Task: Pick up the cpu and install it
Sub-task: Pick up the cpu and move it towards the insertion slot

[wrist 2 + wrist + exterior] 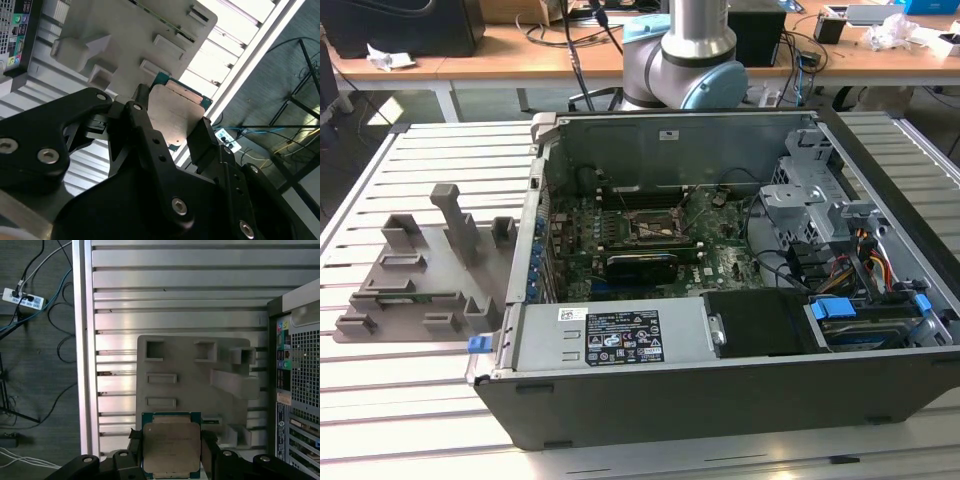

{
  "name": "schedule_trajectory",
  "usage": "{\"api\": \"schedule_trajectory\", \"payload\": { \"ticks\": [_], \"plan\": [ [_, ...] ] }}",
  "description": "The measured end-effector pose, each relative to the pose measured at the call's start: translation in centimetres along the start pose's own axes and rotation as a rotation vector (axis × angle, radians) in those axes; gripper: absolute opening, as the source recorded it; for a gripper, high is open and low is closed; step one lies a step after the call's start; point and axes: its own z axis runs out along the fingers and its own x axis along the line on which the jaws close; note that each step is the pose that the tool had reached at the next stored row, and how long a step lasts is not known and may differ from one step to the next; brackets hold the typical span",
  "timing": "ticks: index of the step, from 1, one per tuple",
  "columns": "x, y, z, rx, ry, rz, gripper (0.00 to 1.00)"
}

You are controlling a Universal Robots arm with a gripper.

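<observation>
You have the cpu (171,446) pinched in the pincer (171,439), with a black finger (136,445) pressed on each side edge and its metal plate showing in both wrist views. It hangs clear above the grey holder tray (190,375) on the slatted table (175,290), beside the open computer case (720,400).

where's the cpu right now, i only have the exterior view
Observer: The tool holds the cpu; both wrist views show it.
Operator: gripped properly?
Observer: In the second wrist view a finger presses on each of two opposite edges.
Operator: which face shows?
Observer: In the first wrist view its metal plate faces the camera, with the grey tray beyond it.
</observation>
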Motion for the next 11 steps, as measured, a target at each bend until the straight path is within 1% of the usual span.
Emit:
{"api": "schedule_trajectory", "payload": {
  "ticks": [2, 3, 4, 5, 6, 7, 8, 11],
  "plan": [
    [-0.01, -0.02, -0.47, -0.0015, 0.0, 0.0, 0.55],
    [-0.02, -0.03, -0.64, -0.0057, -0.0001, 0.0, 0.55],
    [-0.03, -0.03, -0.68, -0.0147, 0.0003, 0.0, 0.55],
    [-0.02, -0.03, -0.7, -0.0295, 0.0008, 0.001, 0.55],
    [-0.02, -0.03, -0.72, -0.0508, 0.0013, 0.001, 0.55],
    [-0.03, -0.03, -0.75, -0.0641, 0.0015, 0.002, 0.55],
    [-0.03, -0.02, -0.81, -0.0709, 0.0016, 0.002, 0.55],
    [-0.02, -0.03, -0.84, -0.0709, 0.0017, 0.002, 0.55]
  ]
}}
